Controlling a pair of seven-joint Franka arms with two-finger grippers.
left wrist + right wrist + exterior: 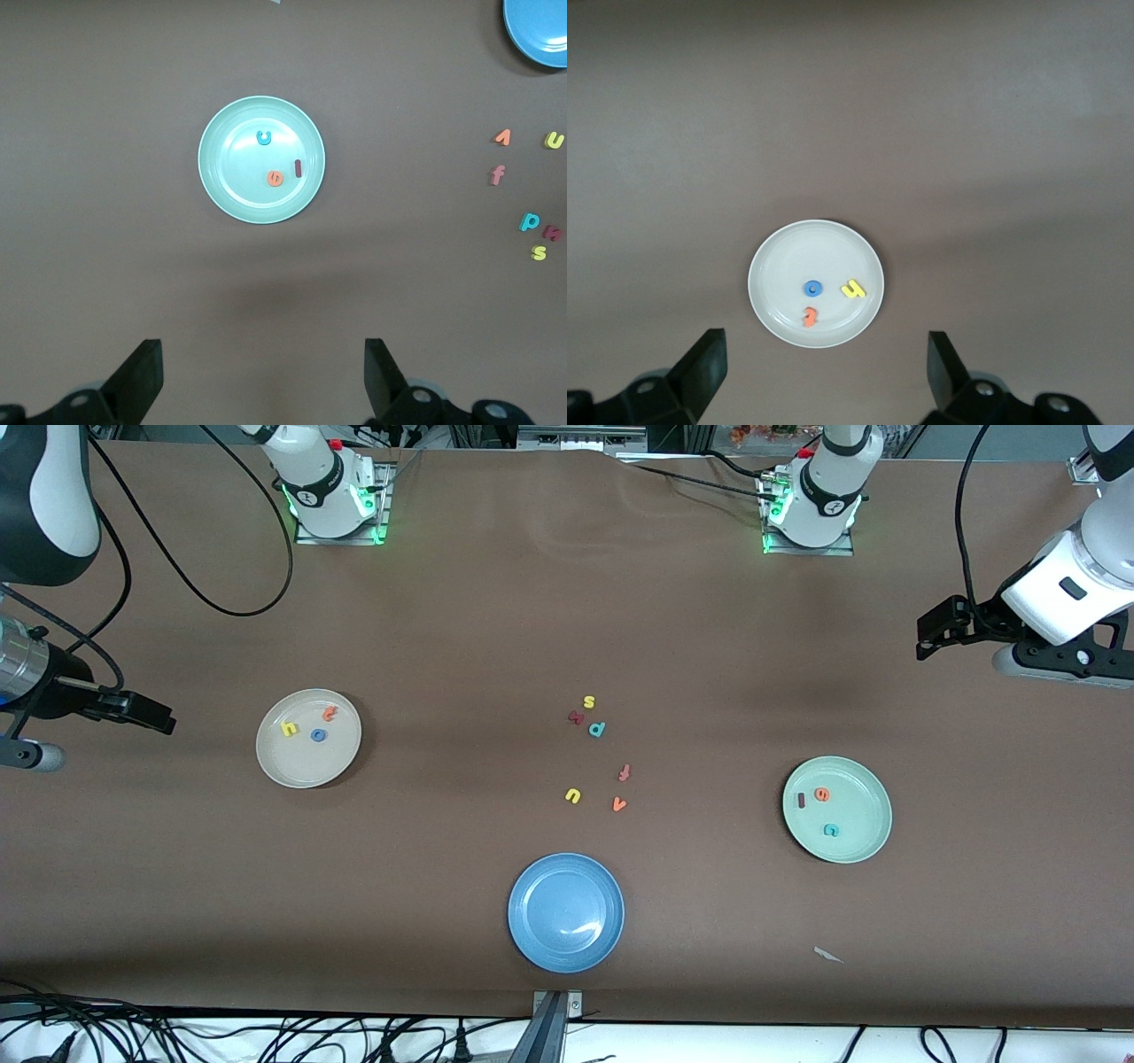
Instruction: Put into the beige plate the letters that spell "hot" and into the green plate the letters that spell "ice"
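The beige plate (292, 766) lies toward the right arm's end of the table. In it are the yellow h (289, 729), the blue o (319, 734) and the orange t (330, 712). The green plate (855, 815) lies toward the left arm's end and holds the dark red i (802, 800), the orange e (822, 794) and the teal c (831, 830). My left gripper (930, 638) hangs open and empty over bare table at its end. My right gripper (151, 716) hangs open and empty over bare table at its own end. In the wrist views each gripper (263, 372) (826, 367) looks down at its plate (239, 177) (780, 274).
A blue plate (532, 921) with nothing in it sits near the front edge, mid-table. Between the plates lie loose letters: yellow s (588, 701), a dark red one (576, 716), teal p (597, 729), reddish f (624, 771), yellow u (572, 795), orange v (618, 804). A white scrap (827, 955) lies nearer the front camera than the green plate.
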